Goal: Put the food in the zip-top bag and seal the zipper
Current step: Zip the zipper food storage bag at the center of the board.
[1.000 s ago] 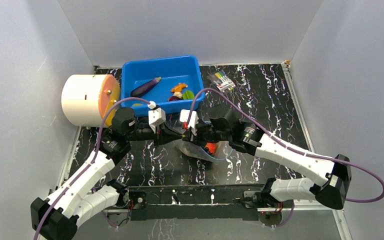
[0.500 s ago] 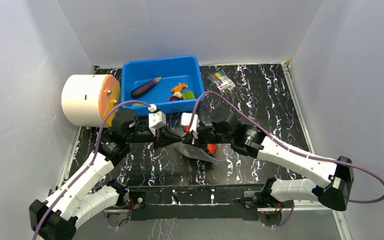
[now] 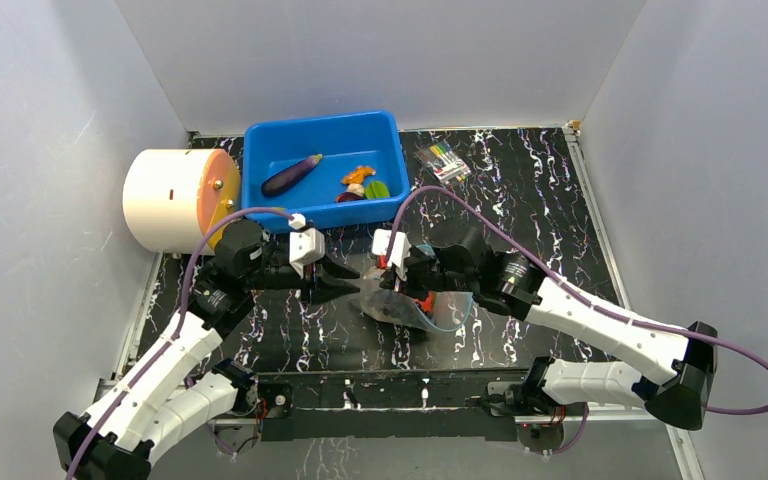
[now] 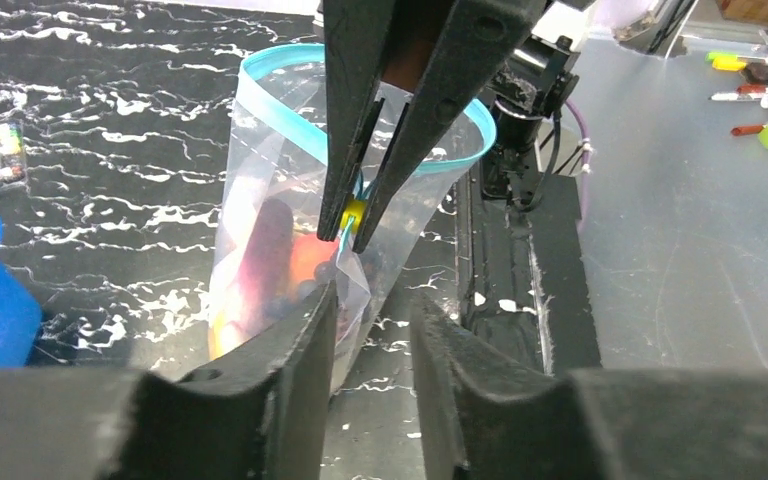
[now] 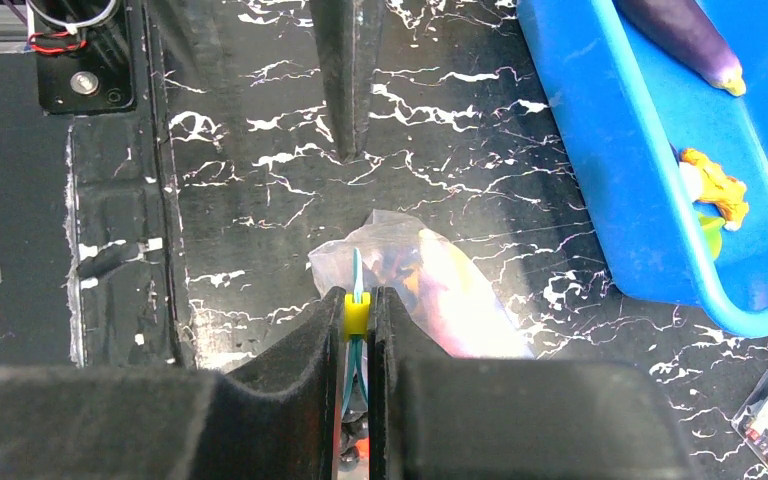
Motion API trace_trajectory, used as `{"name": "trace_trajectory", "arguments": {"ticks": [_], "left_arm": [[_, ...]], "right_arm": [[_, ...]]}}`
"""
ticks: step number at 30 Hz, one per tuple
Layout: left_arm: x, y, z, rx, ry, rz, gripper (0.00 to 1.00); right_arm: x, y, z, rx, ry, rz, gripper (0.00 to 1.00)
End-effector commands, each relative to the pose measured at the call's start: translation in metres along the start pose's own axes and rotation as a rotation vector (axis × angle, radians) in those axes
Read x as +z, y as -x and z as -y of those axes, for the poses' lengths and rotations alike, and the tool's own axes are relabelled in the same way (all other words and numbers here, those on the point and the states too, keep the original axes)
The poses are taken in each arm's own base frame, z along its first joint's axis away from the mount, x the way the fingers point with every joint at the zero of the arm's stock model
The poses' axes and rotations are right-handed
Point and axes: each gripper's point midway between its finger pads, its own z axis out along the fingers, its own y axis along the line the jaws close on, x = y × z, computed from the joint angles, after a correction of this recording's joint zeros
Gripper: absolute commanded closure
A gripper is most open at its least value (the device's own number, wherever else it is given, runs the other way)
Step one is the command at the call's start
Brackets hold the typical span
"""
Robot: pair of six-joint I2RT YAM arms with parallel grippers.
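The right gripper (image 5: 357, 300) clamps the yellow slider (image 4: 353, 215) of the zipper (image 4: 280, 48); the left gripper (image 4: 372, 310), jaws parted and empty, should pin the zip-top bag (image 4: 260, 180) while the slider runs straight.

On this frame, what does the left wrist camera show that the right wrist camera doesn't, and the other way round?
Left wrist only: the zipper curving in an open loop, not yet sealed, and the left gripper with its fingers apart. Right wrist only: the eggplant lying in the blue bin. Both: the right gripper clamped on the yellow slider, and the clear bag holding food.
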Motion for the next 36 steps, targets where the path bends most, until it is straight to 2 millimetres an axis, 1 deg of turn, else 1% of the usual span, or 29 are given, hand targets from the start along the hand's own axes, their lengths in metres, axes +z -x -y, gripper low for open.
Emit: {"name": "trace_trajectory", "arguments": {"ticks": [1, 2, 4, 9, 13, 18, 20, 21, 22, 23, 24, 26, 28, 32, 36], "left_arm": [[0.002, 0.003, 0.011, 0.045, -0.09, 0.028, 0.54], [0.004, -0.001, 0.011, 0.047, -0.101, 0.023, 0.5], [0.006, -0.005, 0.012, 0.06, -0.131, 0.015, 0.49], [0.012, -0.006, 0.002, 0.075, -0.125, 0.031, 0.44], [0.017, -0.008, -0.002, 0.08, -0.137, 0.037, 0.44], [0.022, -0.016, -0.006, 0.054, -0.141, 0.032, 0.5], [0.024, -0.018, -0.008, 0.038, -0.139, 0.039, 0.54], [0.025, -0.017, -0.009, 0.037, -0.139, 0.047, 0.58], [0.026, -0.017, -0.009, 0.036, -0.136, 0.055, 0.64], [0.026, -0.015, -0.01, 0.044, -0.132, 0.066, 0.75], [0.026, -0.014, -0.011, 0.047, -0.124, 0.072, 0.84], [0.025, -0.013, -0.012, 0.057, -0.104, 0.08, 1.0], [0.022, -0.012, -0.013, 0.066, -0.084, 0.08, 1.0], [0.017, -0.009, -0.008, 0.083, -0.072, 0.086, 1.0], [0.014, -0.008, -0.004, 0.086, -0.056, 0.109, 1.0]], "right_arm": [[-0.012, 0.037, 0.004, -0.046, -0.012, 0.133, 1.0], [-0.012, 0.04, 0.003, -0.049, -0.003, 0.149, 1.0], [-0.011, 0.045, 0.001, -0.052, 0.011, 0.169, 1.0], [-0.005, 0.05, -0.004, -0.045, 0.054, 0.187, 1.0], [-0.003, 0.057, -0.004, -0.037, 0.058, 0.215, 1.0], [-0.002, 0.061, -0.005, -0.031, 0.069, 0.234, 1.0], [-0.001, 0.062, -0.005, -0.03, 0.069, 0.24, 1.0], [-0.001, 0.062, -0.006, -0.028, 0.07, 0.242, 1.0], [0.0, 0.062, -0.006, -0.029, 0.07, 0.244, 1.0], [0.0, 0.061, -0.006, -0.027, 0.071, 0.243, 1.0], [0.001, 0.061, -0.006, -0.025, 0.073, 0.241, 1.0], [0.002, 0.058, -0.006, -0.022, 0.073, 0.233, 1.0], [0.001, 0.054, -0.005, -0.019, 0.061, 0.212, 1.0], [-0.002, 0.036, 0.002, -0.02, 0.009, 0.145, 1.0], [-0.004, 0.022, 0.004, -0.012, -0.01, 0.086, 1.0]]}}
